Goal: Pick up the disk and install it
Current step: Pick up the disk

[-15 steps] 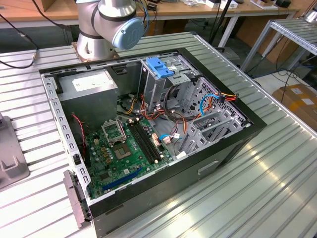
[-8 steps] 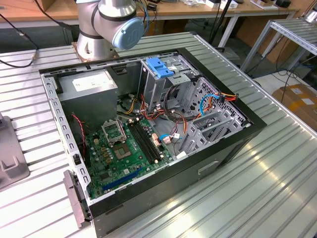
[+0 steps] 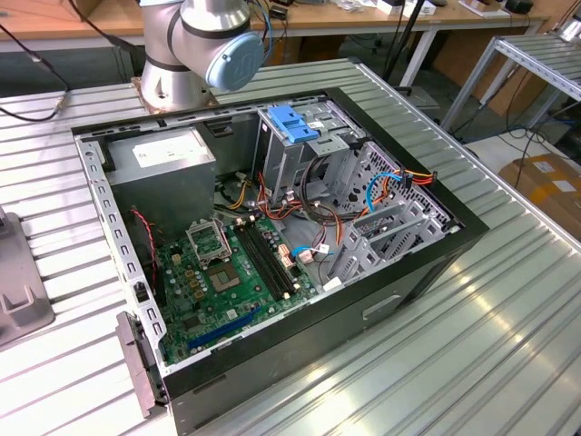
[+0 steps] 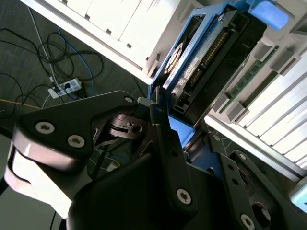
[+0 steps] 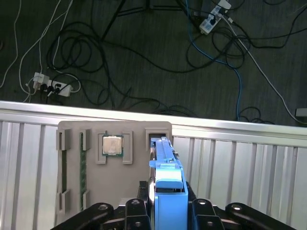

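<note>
The disk (image 5: 165, 179) stands on edge between my black fingers (image 5: 136, 207), its bright blue rail and end tab facing the first wrist view. In the second wrist view the disk (image 4: 199, 55) shows its dark body and connector side, framed by blue rails. My gripper (image 5: 165, 203) is shut on the disk, which stands over a slot at the edge of a grey parts tray (image 5: 139, 132). In the exterior view the arm's base (image 3: 213, 45) stands behind the open computer case (image 3: 272, 227).
The grey tray holds a processor chip (image 5: 112, 144) and a memory stick (image 5: 82, 167) on a ribbed metal table (image 5: 249, 163). Beyond the table edge lie floor cables and power strips (image 5: 53, 87). Inside the case are a motherboard (image 3: 227, 272) and a drive cage with a light-blue bracket (image 3: 292, 123).
</note>
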